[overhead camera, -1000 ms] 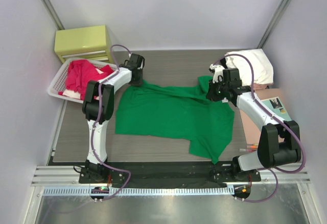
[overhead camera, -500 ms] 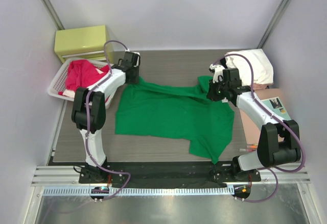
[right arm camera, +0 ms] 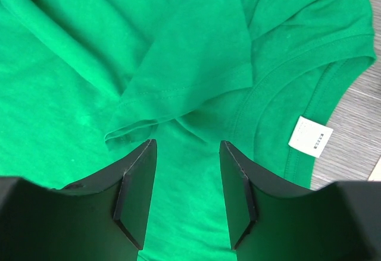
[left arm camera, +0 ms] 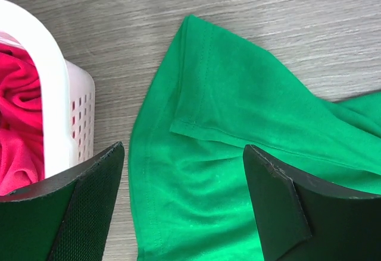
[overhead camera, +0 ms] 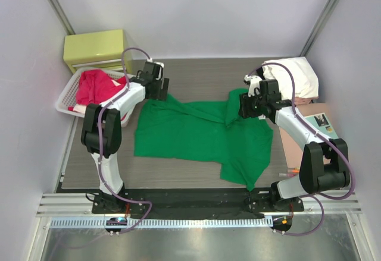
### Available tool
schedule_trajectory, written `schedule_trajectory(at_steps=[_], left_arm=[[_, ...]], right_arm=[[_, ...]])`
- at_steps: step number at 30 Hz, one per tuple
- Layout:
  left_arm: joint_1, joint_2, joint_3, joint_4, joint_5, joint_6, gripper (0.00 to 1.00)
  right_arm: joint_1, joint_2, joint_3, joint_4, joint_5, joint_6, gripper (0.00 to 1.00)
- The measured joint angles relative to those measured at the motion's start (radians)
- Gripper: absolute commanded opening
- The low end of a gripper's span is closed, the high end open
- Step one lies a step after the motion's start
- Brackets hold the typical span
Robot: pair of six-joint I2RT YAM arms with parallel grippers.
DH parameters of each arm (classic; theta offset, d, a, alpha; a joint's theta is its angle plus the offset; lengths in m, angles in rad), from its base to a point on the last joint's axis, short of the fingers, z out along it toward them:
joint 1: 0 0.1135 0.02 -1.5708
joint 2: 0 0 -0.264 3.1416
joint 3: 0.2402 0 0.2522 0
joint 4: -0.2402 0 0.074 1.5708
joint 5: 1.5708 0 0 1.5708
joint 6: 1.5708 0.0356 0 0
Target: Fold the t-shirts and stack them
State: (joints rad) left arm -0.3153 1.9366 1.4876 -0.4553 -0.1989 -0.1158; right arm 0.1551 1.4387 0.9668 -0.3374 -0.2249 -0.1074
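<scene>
The left gripper's (left arm camera: 183,149) jaws stood wide apart with nothing between them, poised over the far left corner of the green t-shirt (left arm camera: 238,100). Through the gap, the wrist view showed a hemmed flap of the green cloth folded over on itself, lying flat on the bench (left arm camera: 286,11). Just left of that gripper stood the white slatted basket (left arm camera: 44,59), its wall beside the shirt's edge; whether they touched could not be told. Red t-shirts (left arm camera: 15,100) were heaped inside it.

The right gripper's (right arm camera: 187,145) jaws were also apart and gripped nothing. Just ahead of them a green sleeve (right arm camera: 190,76) lay folded across the shirt's body. To the right of the sleeve ran the curved neckline, with the small white neck label (right arm camera: 311,137) inside it near the cloth's edge.

From above, the green t-shirt lay rumpled across the middle of the bench, its far edge stretching between the two grippers and one part trailing towards the near edge, right of centre. The basket sat at the left edge, towards the far left corner, with a yellow-green box (overhead camera: 98,48) behind it in that corner. A white cloth bundle (overhead camera: 296,76) was piled in the far right corner, and a teal-covered book (overhead camera: 324,124) lay at the right edge, near the right arm.
</scene>
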Motion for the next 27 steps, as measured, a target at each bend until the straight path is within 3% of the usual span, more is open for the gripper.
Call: schedule_trajectory(at_steps=[10,16,22,27], left_arm=[[-0.024,-0.029,-0.072,0.010,0.054,-0.009,0.81],[-0.032,-0.029,-0.072,0.013,0.069,-0.010,0.81],[-0.032,-0.029,-0.072,0.016,0.071,-0.010,0.76],[-0.032,-0.029,-0.072,0.017,0.070,-0.007,0.74]], right_arm=[[0.000,0.014,0.003,-0.003,-0.013,0.017,0.52],[0.000,0.174,0.038,-0.019,-0.087,0.039,0.53],[0.000,0.319,0.079,-0.035,-0.120,0.053,0.44],[0.000,0.336,0.108,-0.015,-0.122,0.061,0.44]])
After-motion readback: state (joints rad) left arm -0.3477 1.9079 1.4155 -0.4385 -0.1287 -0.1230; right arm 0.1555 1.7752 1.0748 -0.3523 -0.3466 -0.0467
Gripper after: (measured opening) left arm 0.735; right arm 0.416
